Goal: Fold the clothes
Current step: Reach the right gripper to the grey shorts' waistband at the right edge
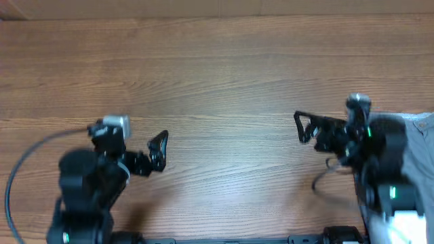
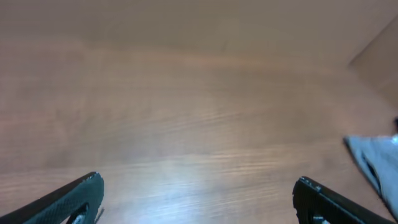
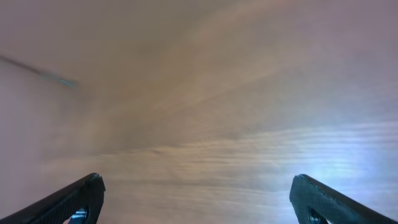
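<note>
The grey shorts point(image 1: 419, 135) lie at the table's right edge, mostly hidden behind the right arm. A pale grey corner of them shows at the right edge of the left wrist view point(image 2: 376, 163). My left gripper point(image 1: 160, 150) is open and empty over bare wood at the lower left; its fingers frame bare table in its wrist view point(image 2: 198, 198). My right gripper point(image 1: 302, 126) is open and empty, pointing left, a short way left of the shorts. Its wrist view point(image 3: 196, 198) shows only bare wood between the fingers.
The wooden table point(image 1: 224, 81) fills the view. A grey cable point(image 1: 27, 159) loops at the far left by the left arm base. The table's back edge runs along the top point(image 1: 217, 16).
</note>
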